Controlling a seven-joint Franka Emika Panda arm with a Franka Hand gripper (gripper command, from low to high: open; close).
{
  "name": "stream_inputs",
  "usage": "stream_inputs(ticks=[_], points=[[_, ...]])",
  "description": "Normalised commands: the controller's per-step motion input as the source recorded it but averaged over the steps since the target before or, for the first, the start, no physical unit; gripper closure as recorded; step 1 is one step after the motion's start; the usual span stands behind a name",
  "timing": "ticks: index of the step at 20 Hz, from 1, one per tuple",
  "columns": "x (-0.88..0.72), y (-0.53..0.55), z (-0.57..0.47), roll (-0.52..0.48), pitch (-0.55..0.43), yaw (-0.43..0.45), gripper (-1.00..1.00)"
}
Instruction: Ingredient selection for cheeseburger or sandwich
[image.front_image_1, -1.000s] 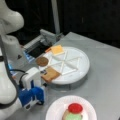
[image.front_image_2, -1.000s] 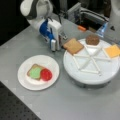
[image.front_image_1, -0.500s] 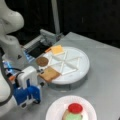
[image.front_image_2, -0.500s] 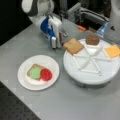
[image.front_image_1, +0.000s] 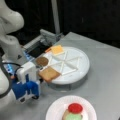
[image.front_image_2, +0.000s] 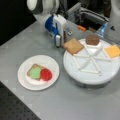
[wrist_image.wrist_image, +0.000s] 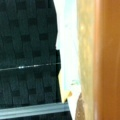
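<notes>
The gripper (image.front_image_2: 58, 42) has edged closer to the tray (image.front_image_2: 90, 77). The toast square (image.front_image_2: 73, 46) overhanging its rim now lies just ahead of the jaws, and they are wide open. Behind them the sandwich (image.front_image_2: 38, 73) sits untopped - so this looks like the reach for its lid.

The white Franka arm (image.front_image_1: 10, 30) bends low at a front view's left. Its white-and-blue gripper (image.front_image_1: 37, 77) (image.front_image_2: 64, 41) lies horizontal, wrist sideways, jaws set about a thin flat piece's edge.
</notes>
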Motion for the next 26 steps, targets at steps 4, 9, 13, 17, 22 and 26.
stream_inputs(ticks=[4, 9, 13, 17, 22, 26], points=[[-0.09, 0.09, 0.13, -0.228, 0.039, -0.007, -1.0], [-0.08, 0.06, 0.09, -0.21, 0.046, 0.032, -1.0], [-0.02, 0.04, 0.03, -0.202, 0.037, 0.063, -1.0], [0.01, 0.09, 0.02, -0.208, 0.023, 0.066, -1.0], [0.01, 0.1, 0.02, -0.179, 0.007, 0.064, -1.0], [0.01, 0.06, 0.04, -0.165, 0.0, 0.053, -1.0]])
